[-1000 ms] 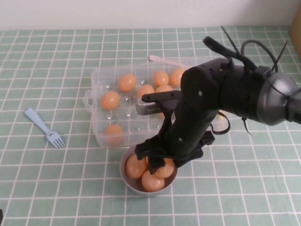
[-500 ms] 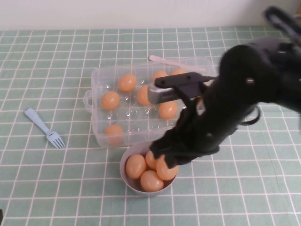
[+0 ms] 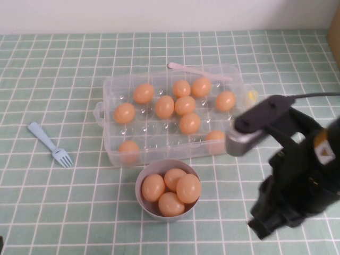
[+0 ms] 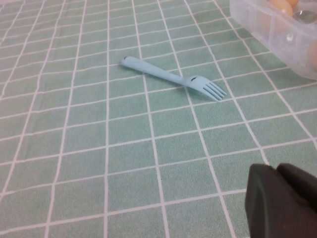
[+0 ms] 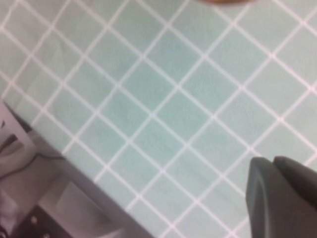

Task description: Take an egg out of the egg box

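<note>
The clear plastic egg box [image 3: 109,87] lies open at the table's middle and holds several orange-tan eggs, such as one [image 3: 164,106] near its centre. One corner of the box shows in the left wrist view [image 4: 277,29]. My right gripper [image 3: 259,229] hangs shut and empty over bare tablecloth at the near right, well apart from the box; the right wrist view shows its fingers [image 5: 272,161] together. My left gripper [image 4: 276,169] is shut and empty, low over the cloth near the fork, and is out of the high view.
A small grey bowl [image 3: 139,186] just in front of the box holds several eggs. A light blue plastic fork [image 3: 50,144] lies left of the box and shows in the left wrist view [image 4: 173,78]. A pink spoon [image 3: 199,71] rests along the box's far edge.
My right arm has swung away from above the bowl, to the right and toward the near edge. The bowl and the box's eggs are now uncovered.
</note>
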Controlling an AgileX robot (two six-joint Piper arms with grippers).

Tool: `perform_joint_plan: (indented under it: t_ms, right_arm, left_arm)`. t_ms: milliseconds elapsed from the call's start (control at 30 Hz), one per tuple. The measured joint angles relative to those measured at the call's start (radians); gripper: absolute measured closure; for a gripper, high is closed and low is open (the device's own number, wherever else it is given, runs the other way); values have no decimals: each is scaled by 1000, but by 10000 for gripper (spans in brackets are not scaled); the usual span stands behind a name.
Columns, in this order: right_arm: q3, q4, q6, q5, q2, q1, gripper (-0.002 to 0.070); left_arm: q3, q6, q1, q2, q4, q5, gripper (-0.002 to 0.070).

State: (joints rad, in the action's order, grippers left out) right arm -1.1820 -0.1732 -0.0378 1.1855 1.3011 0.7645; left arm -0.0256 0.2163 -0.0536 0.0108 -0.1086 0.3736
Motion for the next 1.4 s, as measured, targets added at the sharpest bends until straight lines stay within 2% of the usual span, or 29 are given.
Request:
perform_joint_plan:
  t_ms: [300, 533, 733, 833, 1033, 1267, 1400]
  right_arm:
    - [97, -3, 14, 49, -201, 0, 691]
    - [101, 41, 146, 49, -229, 0, 691]
    - [153, 101, 159, -119, -247, -24, 692]
    - [260, 91, 163, -305, -304, -121, 692]
    - [616, 68, 163, -754, -519, -420, 692]
    - [985, 42, 163, -960, -865, -670, 694]
    - [1153, -9, 163, -1098, -1028, -744, 694]
  left_arm:
    - [0, 0, 0, 0, 0, 0, 678]
    - [0, 0, 0, 0, 0, 0, 678]
    - [0, 0, 0, 0, 0, 0, 678]
    - [0, 0, 0, 0, 0, 0, 678]
    - [0, 0, 0, 0, 0, 0, 678]
    - [0, 0, 0, 0, 0, 0, 678]
    - [0, 0, 0, 0, 0, 0, 678]
